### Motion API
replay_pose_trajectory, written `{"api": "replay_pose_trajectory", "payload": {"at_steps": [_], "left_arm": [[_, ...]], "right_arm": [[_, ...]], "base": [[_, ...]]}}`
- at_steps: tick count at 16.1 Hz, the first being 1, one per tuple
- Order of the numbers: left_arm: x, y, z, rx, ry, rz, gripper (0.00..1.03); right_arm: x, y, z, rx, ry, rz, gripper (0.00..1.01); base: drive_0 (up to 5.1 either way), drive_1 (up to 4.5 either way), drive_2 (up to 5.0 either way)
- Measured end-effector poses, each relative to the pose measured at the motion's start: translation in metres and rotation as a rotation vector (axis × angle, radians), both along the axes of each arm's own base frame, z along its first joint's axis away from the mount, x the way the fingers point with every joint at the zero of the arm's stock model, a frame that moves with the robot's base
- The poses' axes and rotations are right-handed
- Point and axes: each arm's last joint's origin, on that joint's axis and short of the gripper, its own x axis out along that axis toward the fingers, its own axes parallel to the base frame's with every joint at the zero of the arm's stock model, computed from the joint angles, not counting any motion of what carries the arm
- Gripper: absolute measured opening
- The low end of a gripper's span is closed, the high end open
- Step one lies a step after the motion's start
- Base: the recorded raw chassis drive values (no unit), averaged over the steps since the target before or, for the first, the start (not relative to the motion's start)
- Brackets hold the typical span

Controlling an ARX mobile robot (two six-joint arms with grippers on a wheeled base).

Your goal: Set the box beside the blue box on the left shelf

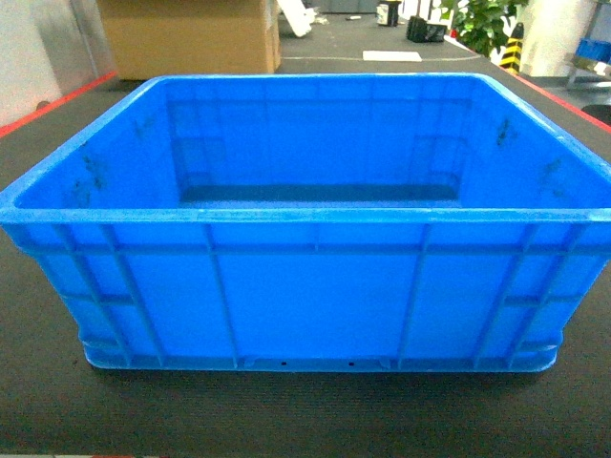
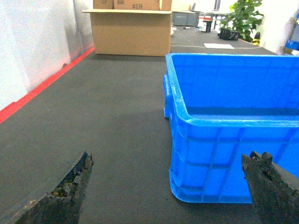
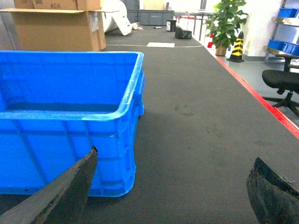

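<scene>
The box (image 1: 305, 296), a large bright-blue ribbed crate with nothing inside, stands on the dark ribbed mat (image 1: 305, 420) and fills the head view. Neither gripper shows in that view. In the left wrist view my left gripper (image 2: 170, 156) is open and low in front of the box's (image 2: 224, 158) near left corner; its right finger (image 2: 271, 186) overlaps the near wall without gripping it. My right gripper (image 3: 175, 156) is also open, at the box's (image 3: 60, 140) near right corner, its left finger (image 3: 70, 191) in front of the wall. The left shelf and the other blue box are out of view.
A big cardboard carton (image 1: 191, 33) stands on the mat behind the box. Red lines (image 2: 42, 86) (image 3: 261, 100) edge the mat on both sides. On the right are a potted plant (image 3: 226, 21), a striped cone (image 3: 237, 46) and an office chair (image 3: 282, 79).
</scene>
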Motion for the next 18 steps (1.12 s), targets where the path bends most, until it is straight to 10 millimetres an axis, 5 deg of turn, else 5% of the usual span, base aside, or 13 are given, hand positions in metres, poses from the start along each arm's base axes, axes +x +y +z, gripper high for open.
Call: {"api": "replay_pose_trajectory", "payload": {"at_steps": [12,16,18], "left_arm": [[0.010,-0.010,-0.002,-0.009,0.081,0.027,0.98],[0.057,-0.006,0.057,-0.019,-0.055,0.013,0.98],[0.105,-0.004,0.085,-0.027,-0.020,-0.009,0.98]], "right_arm": [[0.005,-0.001,-0.002,0.003,0.087,0.021,0.98],[0.051,0.003,0.054,-0.020,0.010,0.057,0.98],[0.088,0.006,0.078,-0.024,0.076,0.076,0.98]], "base": [[0.0,0.00,0.0],[0.0,0.00,0.0],[0.0,0.00,0.0]]}}
